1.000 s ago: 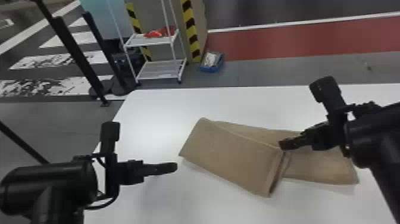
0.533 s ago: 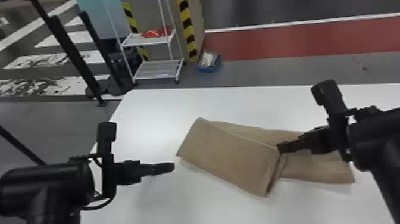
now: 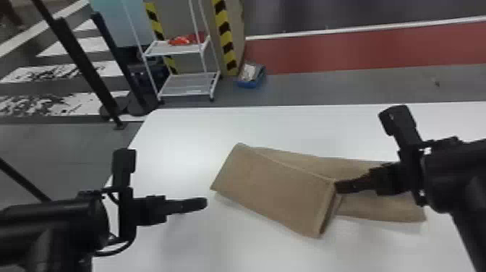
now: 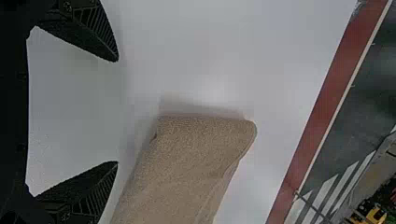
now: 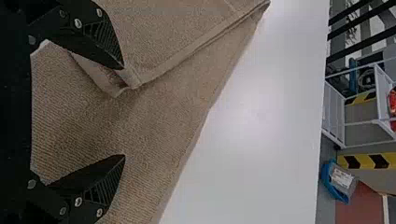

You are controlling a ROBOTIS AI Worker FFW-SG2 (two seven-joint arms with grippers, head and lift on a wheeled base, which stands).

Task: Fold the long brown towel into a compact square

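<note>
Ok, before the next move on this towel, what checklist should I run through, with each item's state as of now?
1. Towel lying on the table: ok.
2. Left gripper ready to grasp: ok, fingers apart, beside the towel's folded end, holding nothing.
3. Right gripper ready to grasp: ok, fingers apart over the towel, no cloth clamped.
4. Right fingers free of the upper layer's edge: cannot tell; one is right at it, contact unclear.
5. Layers lined up: not ok, the upper one lies askew on the lower.
6. Compact square reached: not ok, the lower layer sticks out to the right.
</note>
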